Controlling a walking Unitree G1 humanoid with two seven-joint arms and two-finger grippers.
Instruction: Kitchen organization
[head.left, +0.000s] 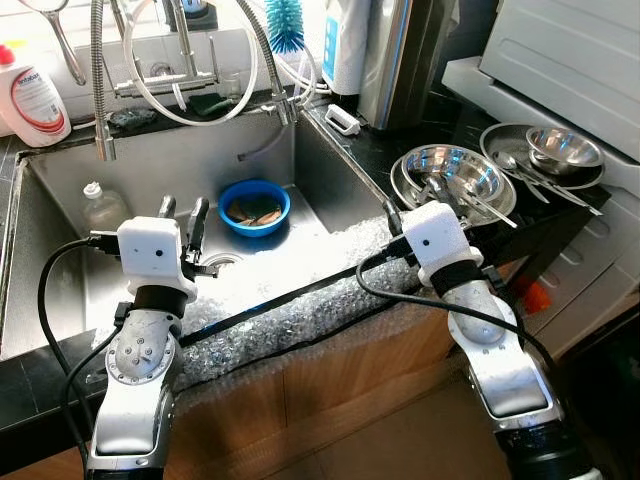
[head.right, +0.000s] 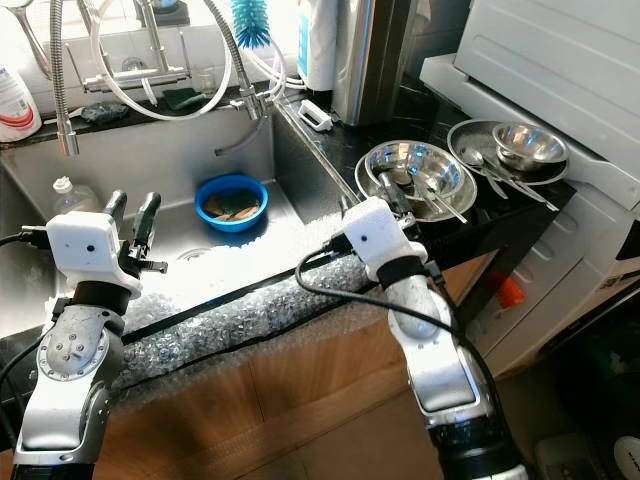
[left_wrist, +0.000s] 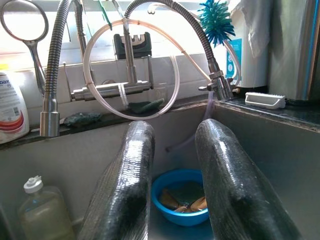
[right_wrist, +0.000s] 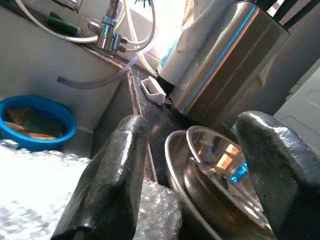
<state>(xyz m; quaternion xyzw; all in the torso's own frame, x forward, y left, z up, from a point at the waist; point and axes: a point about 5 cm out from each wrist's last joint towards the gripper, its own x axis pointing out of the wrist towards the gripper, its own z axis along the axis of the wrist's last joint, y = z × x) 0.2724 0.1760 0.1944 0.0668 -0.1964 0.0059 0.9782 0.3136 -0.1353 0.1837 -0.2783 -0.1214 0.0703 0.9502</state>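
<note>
Two stacks of steel bowls (head.left: 452, 176) sit on black counter (head.left: 375, 150) beside sink (head.left: 200, 160)

One blue bowl (head.left: 254, 207) is seen in the single sink (head.left: 150, 160). Two stacks of steel bowls are counted on the table (head.left: 560, 215): one (head.left: 452, 178) near the sink, one (head.left: 560, 152) further right. Two bottles are counted: one (head.left: 103, 208) in the sink, one (head.left: 30, 98) on the ledge. One blue brush (head.left: 284, 24) is seen. Two hose taps (left_wrist: 50, 100) (left_wrist: 217, 80) are counted. Two grippers (head.left: 183, 222) (right_wrist: 200, 170) are seen.
</note>
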